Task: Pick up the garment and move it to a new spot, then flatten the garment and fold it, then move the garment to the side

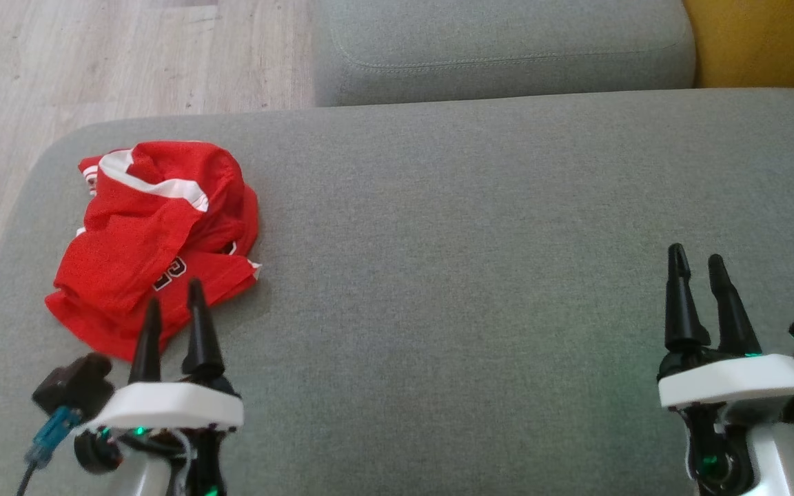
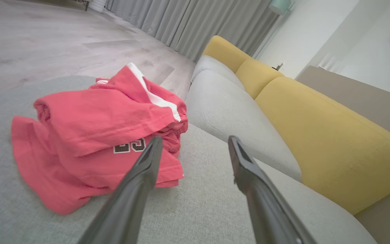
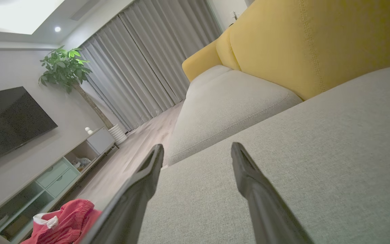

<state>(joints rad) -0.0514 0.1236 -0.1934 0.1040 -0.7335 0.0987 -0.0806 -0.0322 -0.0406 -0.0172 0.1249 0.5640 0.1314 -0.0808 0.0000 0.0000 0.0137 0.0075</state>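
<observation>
Step in hand: the first one, the pick-up; the garment (image 1: 156,234) lies untouched, and nothing has been lifted, flattened or folded.
Garment: a crumpled red heap with white bands, at about 10 o'clock on the big grey cushion (image 1: 480,227) in the head view, near that cushion's left edge.
Left gripper (image 1: 174,293): at 7 o'clock in the head view, jaws spread wide with nothing between them; the tips overlap the heap's near hem there, but whether they touch the cloth cannot be told.
Right gripper (image 1: 696,253): at 4 o'clock, well apart from the garment, jaws likewise wide and empty over bare cushion.
Next move, as judged: the left gripper needs to go forward and down toward 11 o'clock, take a raised fold between its jaws and close; the open stretch of cushion toward 3 o'clock looks like the likely new spot.
Head view adds: both arms at once and the free room beside the heap.
Left wrist view adds: the left gripper (image 2: 195,138) low and close to the garment (image 2: 96,135), black white-edged digits half under a fold, and the yellow backrest (image 2: 317,135).
Right wrist view adds: the right gripper (image 3: 196,145) aimed past the cushion, the garment (image 3: 66,223) a small patch at 7 o'clock, a television (image 3: 8,122) and a plant (image 3: 64,67).
</observation>
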